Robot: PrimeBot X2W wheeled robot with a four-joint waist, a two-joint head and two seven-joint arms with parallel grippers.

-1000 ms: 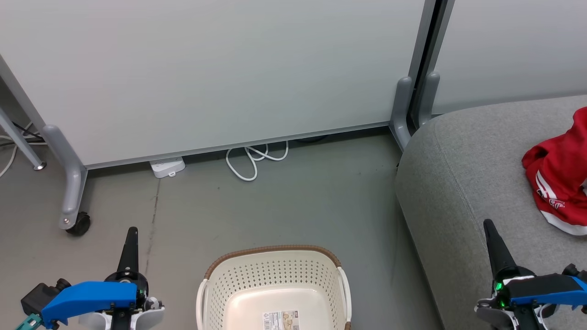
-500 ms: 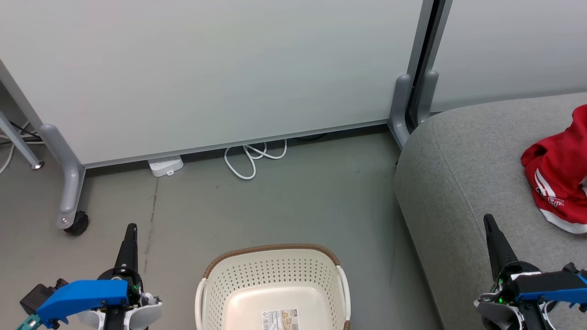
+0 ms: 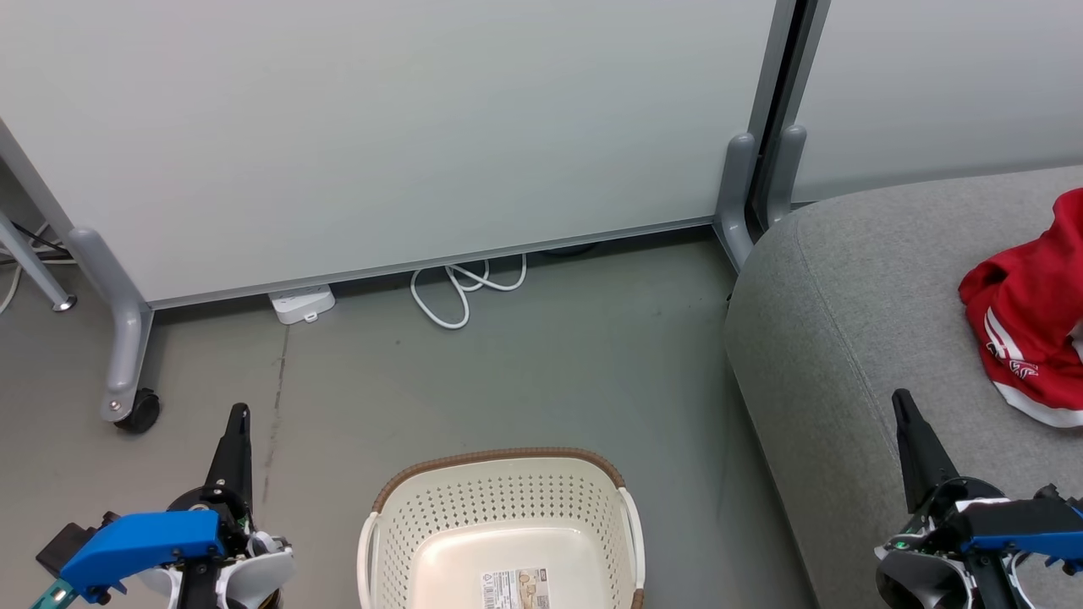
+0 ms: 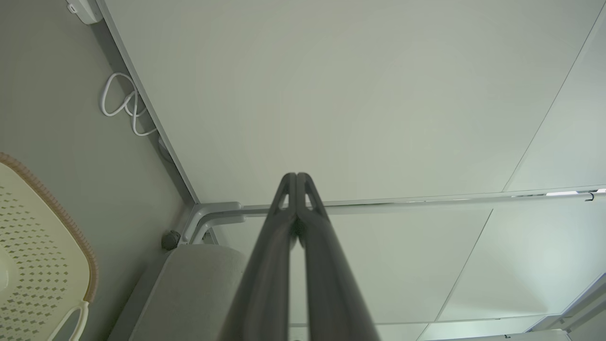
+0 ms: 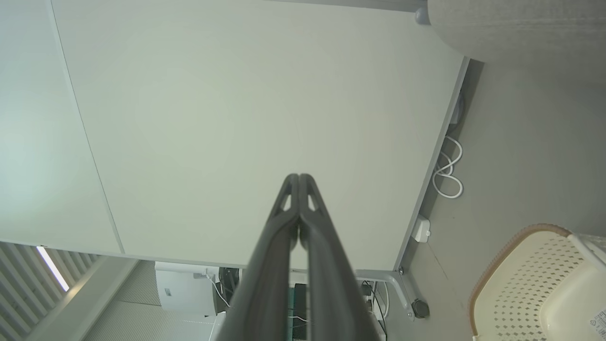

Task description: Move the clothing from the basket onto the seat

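Basket (image 3: 499,458) shows only its label sticker (image 3: 514,589) inside, red clothing (image 3: 1028,313) heaped on the grey seat (image 3: 846,321) well right of the basket, left claw (image 3: 239,412) and right claw (image 3: 899,396) flanking the basket, both pressed together holding nothing; I judge the transfer not yet done, next move grasping the red clothing to carry it to the basket.

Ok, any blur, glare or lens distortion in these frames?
Head view: sharp, evenly lit, laundry basket glare-free. Left wrist view: left gripper looms close, soft-edged. Right wrist view: right gripper likewise; partition panel edges bow from the wide lens.
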